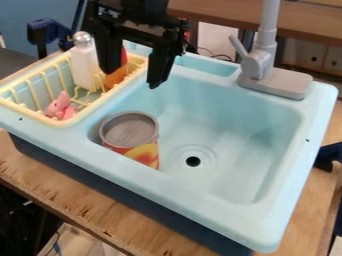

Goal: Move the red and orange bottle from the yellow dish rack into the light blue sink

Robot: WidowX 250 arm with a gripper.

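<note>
Our arm (137,7) is all black and kinda blocky. We've got a black gripper (131,80) too, with two chunky, tapering fingers (160,62).

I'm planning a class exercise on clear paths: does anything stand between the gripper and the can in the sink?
Nothing visible stands between the gripper and the can. The yellow rack sits beside the basin, though one view leaves its clearance hard to judge.
</note>
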